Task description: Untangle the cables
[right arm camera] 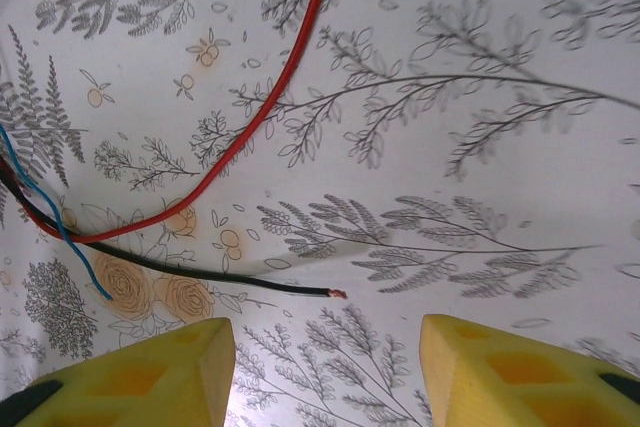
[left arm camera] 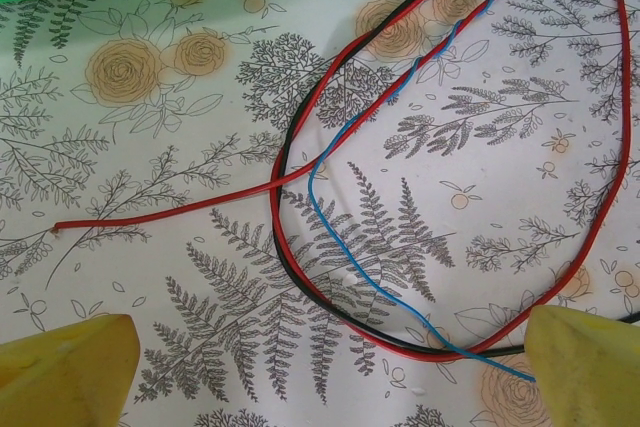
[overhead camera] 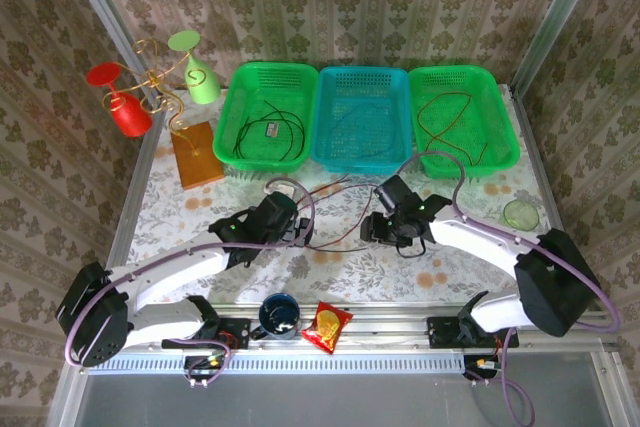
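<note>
Tangled cables point(overhead camera: 335, 234) lie on the flowered tablecloth between my two grippers. In the left wrist view a red cable point(left arm camera: 300, 172), a black cable point(left arm camera: 330, 307) and a blue cable point(left arm camera: 345, 252) loop over one another. My left gripper point(left arm camera: 325, 377) hovers above the loop, open, its yellow fingers point(left arm camera: 65, 372) wide apart. In the right wrist view the bare end of the black cable point(right arm camera: 335, 293) lies just ahead of my right gripper point(right arm camera: 325, 367), whose jaws stand apart with nothing between them. A red cable point(right arm camera: 270, 117) and a blue cable point(right arm camera: 50, 217) run off to the left.
Three baskets line the back: green point(overhead camera: 232, 137), teal point(overhead camera: 322, 137) and green point(overhead camera: 508, 137), each with a loose cable inside. A wire stand with red and green cups point(overhead camera: 150, 87) is at back left. A dark cup point(overhead camera: 280, 312), snack packet point(overhead camera: 326, 327) and small green dish point(overhead camera: 520, 213) sit nearby.
</note>
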Controlling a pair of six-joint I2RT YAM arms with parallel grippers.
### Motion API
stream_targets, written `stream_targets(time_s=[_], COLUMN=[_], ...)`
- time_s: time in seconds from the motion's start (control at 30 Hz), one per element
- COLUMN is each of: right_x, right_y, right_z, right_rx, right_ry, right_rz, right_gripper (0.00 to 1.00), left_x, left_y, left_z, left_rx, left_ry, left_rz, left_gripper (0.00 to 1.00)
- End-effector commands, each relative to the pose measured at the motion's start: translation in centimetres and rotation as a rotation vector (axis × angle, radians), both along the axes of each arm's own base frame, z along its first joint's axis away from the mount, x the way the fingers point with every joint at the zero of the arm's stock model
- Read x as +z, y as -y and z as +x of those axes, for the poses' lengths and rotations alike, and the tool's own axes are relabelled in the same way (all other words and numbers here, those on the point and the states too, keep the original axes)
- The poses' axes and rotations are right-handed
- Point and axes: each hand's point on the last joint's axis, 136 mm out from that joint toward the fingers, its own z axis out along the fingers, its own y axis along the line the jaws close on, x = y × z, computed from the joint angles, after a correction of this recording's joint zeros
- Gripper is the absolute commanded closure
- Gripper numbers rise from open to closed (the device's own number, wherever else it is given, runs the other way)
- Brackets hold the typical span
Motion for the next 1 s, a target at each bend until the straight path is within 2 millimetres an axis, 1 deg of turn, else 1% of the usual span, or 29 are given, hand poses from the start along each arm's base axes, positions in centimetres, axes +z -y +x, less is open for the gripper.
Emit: stream_targets(time_s=[0.0, 0.1, 0.2, 0.27, 0.33, 0.4, 0.43, 0.57, 0.73, 0.9, 0.97], right_x=[-1.7, -2.1, -1.9, -2.0, -1.8, -1.7, -1.4, -0.6, 0.2, -0.6, -1.2], right_y=[-1.3, -2.1, -2.6, -2.5, -2.8, -2.9, -3.2, -4.2, -5.4, -5.9, -6.2], right_z=[-0.3, -0.5, -0.7, -0.9, -1.3, -1.5, -1.6, -1.5, -0.8, -0.4, -0.7], right_rx=[-0.017, 0.013, 0.12, 0.244, 0.379, 0.481, 0.539, 0.689, 0.776, 0.815, 0.829], right_ry=[-0.058, -0.081, -0.053, -0.019, 0.017, 0.063, 0.094, 0.227, 0.31, 0.286, 0.271], right_rz=[0.049, 0.063, 0.014, -0.063, -0.091, -0.116, -0.11, -0.119, -0.114, -0.166, -0.181], right_gripper=[0.47, 0.45, 0.4, 0.34, 0.29, 0.27, 0.27, 0.27, 0.3, 0.39, 0.41], left_x=[-0.1, 0.0, 0.0, 0.1, 0.4, 0.9, 1.1, 1.6, 1.6, 1.8, 1.7], left_y=[-0.4, -0.5, -0.5, -0.7, -0.9, -1.4, -1.6, -1.9, -2.7, -3.2, -3.7], left_z=[-0.1, -0.1, -0.2, -0.2, -0.1, -0.1, -0.1, -0.2, -0.3, -0.6, -0.6], left_rx=[0.024, 0.025, 0.021, 0.019, 0.017, 0.032, 0.034, 0.042, 0.074, 0.083, 0.093], left_ry=[0.012, 0.012, 0.014, 0.021, 0.03, 0.035, 0.036, 0.019, 0.016, 0.022, 0.023], left_rz=[-0.005, -0.005, -0.001, 0.01, 0.024, 0.031, 0.024, -0.015, -0.039, -0.046, -0.039], left_gripper=[0.0, 0.0, 0.0, 0.0, 0.0, 0.0, 0.0, 0.0, 0.0, 0.0, 0.0])
